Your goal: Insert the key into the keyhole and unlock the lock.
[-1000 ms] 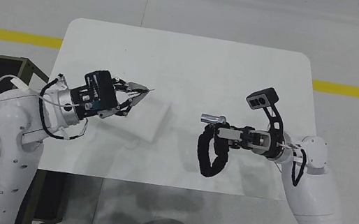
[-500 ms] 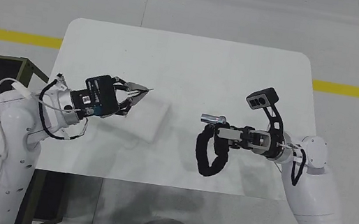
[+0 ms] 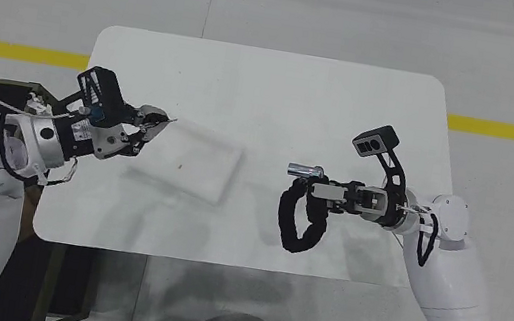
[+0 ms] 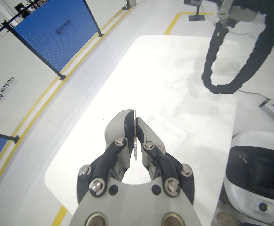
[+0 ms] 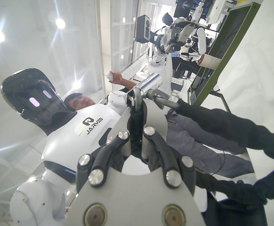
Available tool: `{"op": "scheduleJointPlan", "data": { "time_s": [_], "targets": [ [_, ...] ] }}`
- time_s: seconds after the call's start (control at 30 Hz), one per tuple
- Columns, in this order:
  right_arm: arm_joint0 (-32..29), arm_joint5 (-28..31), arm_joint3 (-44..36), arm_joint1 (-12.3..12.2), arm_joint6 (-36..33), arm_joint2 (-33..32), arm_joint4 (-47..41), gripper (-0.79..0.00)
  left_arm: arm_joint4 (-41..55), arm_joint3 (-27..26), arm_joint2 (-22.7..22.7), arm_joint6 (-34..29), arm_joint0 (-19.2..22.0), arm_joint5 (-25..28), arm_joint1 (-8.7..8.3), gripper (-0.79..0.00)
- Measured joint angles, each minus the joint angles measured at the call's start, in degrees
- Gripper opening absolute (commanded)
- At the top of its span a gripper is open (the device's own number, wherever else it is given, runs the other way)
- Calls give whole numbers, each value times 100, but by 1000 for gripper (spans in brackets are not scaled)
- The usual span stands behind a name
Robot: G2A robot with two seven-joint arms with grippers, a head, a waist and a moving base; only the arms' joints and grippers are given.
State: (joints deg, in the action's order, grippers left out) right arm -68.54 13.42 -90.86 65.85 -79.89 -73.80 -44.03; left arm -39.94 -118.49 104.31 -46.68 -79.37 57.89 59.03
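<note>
The right end effector (image 5: pixel 139 110) pinches the lock (image 5: pixel 149 82) by its black sleeve.

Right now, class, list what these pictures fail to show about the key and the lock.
Key's teeth: left wrist view, key edge-on in the left gripper.
Keyhole: top view, too small; right wrist view, lock has its far end turned away.

One key (image 4: pixel 135 137), one lock (image 3: pixel 305 170) with one black cable loop (image 3: pixel 285 214), one flat white pad (image 3: pixel 191 160), one tabletop (image 3: pixel 347 104), two end effectors, the left end effector (image 3: pixel 156 124), the right end effector (image 3: pixel 321 193).
</note>
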Motion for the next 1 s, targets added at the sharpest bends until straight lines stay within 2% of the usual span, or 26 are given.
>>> {"op": "scheduleJointPlan", "data": {
  "time_s": [0.1,0.2,0.43,0.5,0.57,0.6,0.7,0.83,0.93,1.0],
  "targets": [
    [0,0,0,0,0,0,0,-785,-721,0,0,692,0,0,0,-785],
    [0,0,0,0,0,0,0,-785,-1366,0,1,793,0,0,0,-785],
    [0,0,0,0,0,0,0,-785,-1311,1,-1,778,-2,-1,0,-785],
    [0,0,0,0,0,0,0,-785,-1232,52,-32,762,-109,-110,-1,-785],
    [0,0,0,0,0,0,0,-785,-739,236,-1,577,-220,-351,-37,-785],
    [0,0,0,0,0,0,0,-785,-396,322,42,383,-204,-492,-67,-785],
    [0,0,0,0,0,0,0,-785,1164,519,124,-766,-3,-1055,-224,-785],
    [0,0,0,0,0,0,0,-785,3579,441,52,-2702,586,-2717,-566,-785],
    [0,0,0,0,0,0,0,-785,4214,407,-10,-3613,892,-3626,-773,-785],
    [0,0,0,0,0,0,0,-785,4265,395,-119,-4032,1026,-4074,-889,-785]
  ]
}}
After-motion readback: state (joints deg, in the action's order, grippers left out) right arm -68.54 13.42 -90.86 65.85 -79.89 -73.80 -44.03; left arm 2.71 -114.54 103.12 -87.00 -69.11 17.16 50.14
